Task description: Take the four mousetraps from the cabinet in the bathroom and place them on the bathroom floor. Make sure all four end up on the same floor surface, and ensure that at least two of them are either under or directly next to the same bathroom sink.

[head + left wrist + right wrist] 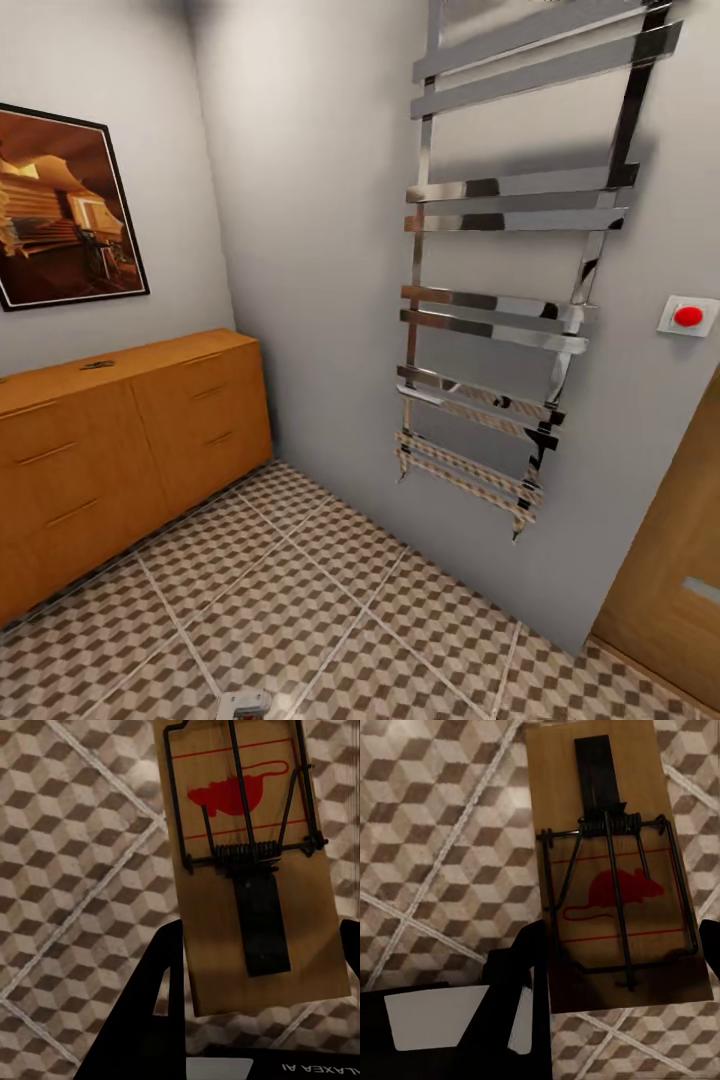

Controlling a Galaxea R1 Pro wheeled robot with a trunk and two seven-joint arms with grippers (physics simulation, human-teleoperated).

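Each wrist camera shows a flat wooden mousetrap with red mouse print (251, 881) (619, 870) grasped between black fingers (150, 1012) (521, 986) over cube-patterned floor tiles (67, 870); none set down; the orange-brown drawer cabinet (120, 440) sits mid-left.

Right tool (619, 967) clamps mousetrap (619, 870) above tiled bathroom floor (435, 832).

The cabinet (120, 450) stands on the floor (330, 620) against the left wall, under a picture (65, 210). A small trap (97, 366) lies on the cabinet top. A towel rail (510, 270) hangs on the wall to the right, with a button (688, 316) and a door (675, 560) further right. Each wrist view has a mousetrap (255, 862) (619, 862) between the gripper (259, 945) (619, 945) fingers, above the floor.
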